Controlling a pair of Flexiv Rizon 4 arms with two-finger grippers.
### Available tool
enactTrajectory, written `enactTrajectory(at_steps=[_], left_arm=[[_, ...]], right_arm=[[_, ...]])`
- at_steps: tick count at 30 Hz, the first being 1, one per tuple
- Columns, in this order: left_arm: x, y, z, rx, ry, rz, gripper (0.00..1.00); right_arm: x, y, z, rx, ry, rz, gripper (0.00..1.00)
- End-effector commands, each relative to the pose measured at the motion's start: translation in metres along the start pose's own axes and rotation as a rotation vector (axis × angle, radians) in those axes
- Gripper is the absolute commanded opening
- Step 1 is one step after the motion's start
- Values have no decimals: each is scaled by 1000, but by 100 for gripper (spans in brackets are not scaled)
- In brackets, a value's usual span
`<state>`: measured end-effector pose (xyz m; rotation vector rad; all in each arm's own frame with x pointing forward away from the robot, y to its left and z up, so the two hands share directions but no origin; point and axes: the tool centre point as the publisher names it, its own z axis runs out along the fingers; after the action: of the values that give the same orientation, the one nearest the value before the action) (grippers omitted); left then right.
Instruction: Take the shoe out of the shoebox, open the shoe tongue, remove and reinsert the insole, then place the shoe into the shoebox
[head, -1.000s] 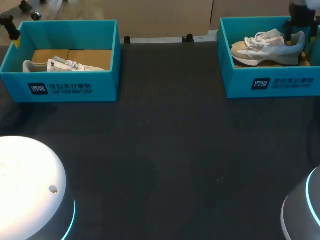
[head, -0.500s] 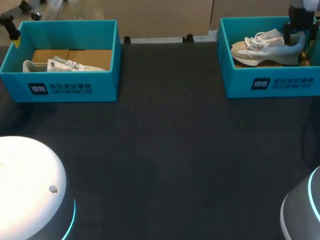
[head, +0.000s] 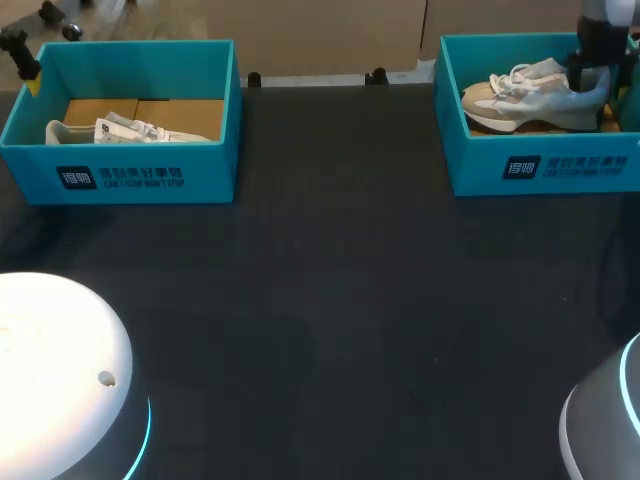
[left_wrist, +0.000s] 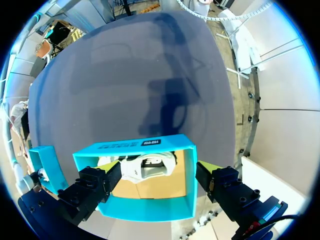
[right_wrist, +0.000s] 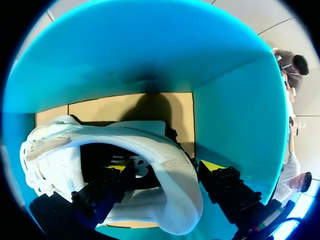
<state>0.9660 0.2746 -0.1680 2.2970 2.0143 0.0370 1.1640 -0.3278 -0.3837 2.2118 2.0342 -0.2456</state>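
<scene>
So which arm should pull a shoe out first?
Right, probably. The right gripper is open around the heel of the shoe inside the right shoebox, while the left gripper only hangs open above the left shoebox.

table (head: 330, 300): black matte top | light: soft, faint shadows on it

Right shoebox (head: 540, 170), teal and lidless, is standing at the far right corner of the bench (head: 330, 300). A grey-and-cream shoe (head: 525, 95) is resting sole down inside it on the cardboard floor, its toe pointing toward the bench's middle. Left shoebox (head: 120, 175), matching, is holding a second shoe (head: 125, 130) near its front wall.
</scene>
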Motion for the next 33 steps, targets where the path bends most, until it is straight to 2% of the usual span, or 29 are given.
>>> enactTrajectory(at_steps=[1,12,19,31,33], left_arm=[[0,0,0,0,2,1,100],[0,0,0,0,2,1,100],[0,0,0,0,2,1,100],[0,0,0,0,2,1,100],[0,0,0,0,2,1,100]], right_arm=[[-1,10,5,32,6,0,84],[-9,5,-3,13,5,31,82],[-4,6,10,37,40,29,80],[-4,4,10,38,87,53,76],[-3,4,11,41,89,55,71]])
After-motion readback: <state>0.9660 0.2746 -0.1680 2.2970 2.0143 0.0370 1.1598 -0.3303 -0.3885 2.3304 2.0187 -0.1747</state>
